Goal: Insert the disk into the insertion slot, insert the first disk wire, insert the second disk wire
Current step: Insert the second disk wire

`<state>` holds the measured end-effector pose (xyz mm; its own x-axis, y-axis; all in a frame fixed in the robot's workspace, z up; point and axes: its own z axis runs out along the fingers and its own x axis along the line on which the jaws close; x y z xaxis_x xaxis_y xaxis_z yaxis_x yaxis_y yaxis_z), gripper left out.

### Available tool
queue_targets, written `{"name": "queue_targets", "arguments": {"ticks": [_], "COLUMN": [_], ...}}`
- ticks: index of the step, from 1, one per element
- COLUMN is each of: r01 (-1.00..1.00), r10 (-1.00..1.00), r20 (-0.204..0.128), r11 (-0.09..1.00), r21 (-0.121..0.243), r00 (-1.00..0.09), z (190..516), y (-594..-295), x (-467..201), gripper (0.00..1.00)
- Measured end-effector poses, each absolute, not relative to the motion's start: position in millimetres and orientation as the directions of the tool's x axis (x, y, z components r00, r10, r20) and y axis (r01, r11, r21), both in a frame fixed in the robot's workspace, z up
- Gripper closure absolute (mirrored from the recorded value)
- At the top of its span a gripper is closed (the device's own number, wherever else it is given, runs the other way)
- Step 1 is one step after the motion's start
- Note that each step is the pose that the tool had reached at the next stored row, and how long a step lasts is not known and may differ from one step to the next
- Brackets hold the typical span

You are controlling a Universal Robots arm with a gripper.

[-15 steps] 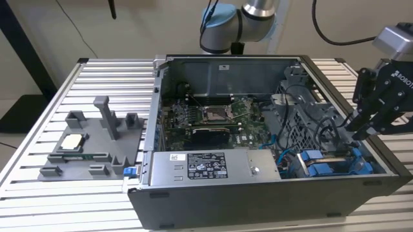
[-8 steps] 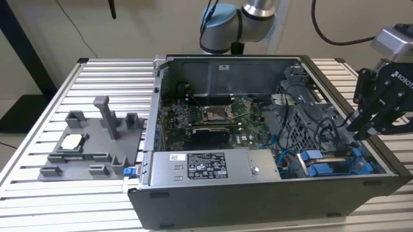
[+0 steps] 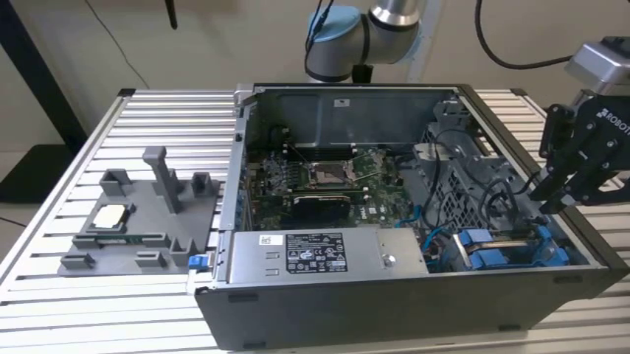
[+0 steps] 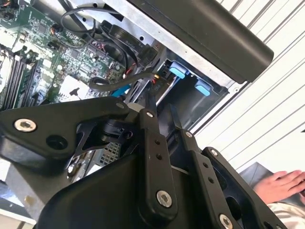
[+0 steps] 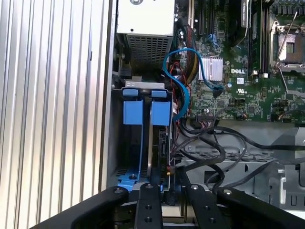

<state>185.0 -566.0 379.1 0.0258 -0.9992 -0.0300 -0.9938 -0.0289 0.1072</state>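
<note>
The disk (image 5: pixel 160 143) stands on edge inside the insertion slot (image 5: pixel 116 143), its blue carrier tab (image 5: pixel 161 112) at the slot's mouth. In the exterior view the slot (image 3: pixel 504 249) lies at the case's near right corner. My gripper (image 3: pixel 549 205) hangs just above the far end of that bay. In both wrist views its fingers (image 5: pixel 147 205) stand close together. A black disk wire (image 4: pixel 116 85) runs up to the gripper (image 4: pixel 159 102), and its plug with an orange mark (image 5: pixel 167 169) sits right at the gripper (image 5: pixel 169 188), which is part open.
The open computer case (image 3: pixel 394 310) lies on a slatted metal table (image 3: pixel 88 324). A grey power-supply box (image 3: pixel 315 254) fills its near side, with the motherboard (image 3: pixel 325 184) behind it. A grey fixture tray (image 3: pixel 138 221) sits at the exterior view's left. A person's hand (image 4: pixel 283 183) rests beside the case.
</note>
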Motion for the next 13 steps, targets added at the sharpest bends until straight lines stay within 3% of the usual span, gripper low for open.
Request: {"name": "queue_targets", "arguments": {"ticks": [13], "r01": [-0.996], "r10": [-0.999], "r20": [-0.028], "r11": [-0.029], "r21": [0.08], "r00": [0.027], "z": [386.4], "y": [-556.7], "x": [185.0], "gripper": [0.73]}}
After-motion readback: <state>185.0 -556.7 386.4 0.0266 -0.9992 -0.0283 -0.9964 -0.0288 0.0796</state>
